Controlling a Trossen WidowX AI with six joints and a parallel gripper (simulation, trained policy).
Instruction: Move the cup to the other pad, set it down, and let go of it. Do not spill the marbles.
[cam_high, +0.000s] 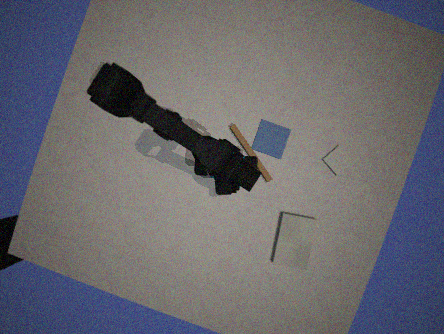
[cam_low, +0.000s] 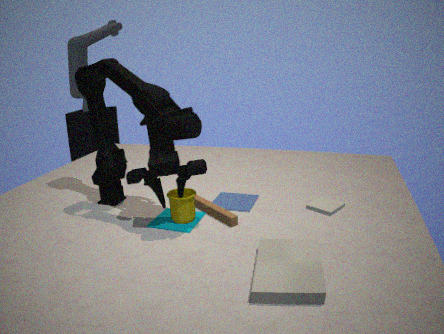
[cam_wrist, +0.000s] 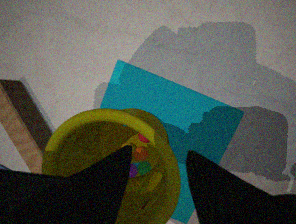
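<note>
"Well, what does your top view give you?"

"I see my arm (cam_high: 172, 127) (cam_low: 150, 100) reaching from the upper left toward the middle, hiding the cup (cam_low: 183, 209) (cam_wrist: 170, 175) and the fingertips. The bar (cam_high: 243, 142) (cam_low: 217, 211) (cam_wrist: 17, 125) slants out beside it, and the blue pad (cam_high: 271, 139) (cam_low: 236, 202) lies just past that. Right of centre is the small slab (cam_high: 330, 160) (cam_low: 325, 205); the big slab (cam_high: 295, 245) (cam_low: 287, 265) is at lower right."

"And from outside?"

"There I find the cup left of centre, upright on the teal pad (cam_low: 162, 220) (cam_wrist: 175, 100), near its right side. My gripper (cam_low: 172, 201) (cam_wrist: 159, 154) points down at it, one fingertip at the mouth, the other off to the left. The bar runs behind the cup and out to its right, between the two pads. The big slab fills the lower right."

"Have I got the fingers right, then: apart?"

"Yes, my wrist view shows them apart. One reaches over the cup's mouth, the other hangs outside it, over the teal pad, with a gap between that one and the wall. So I'm not clamped on anything. The cup sits low, left of centre, and I can make out colored marbles (cam_wrist: 141, 153) inside. The bar is at the left edge."
</note>
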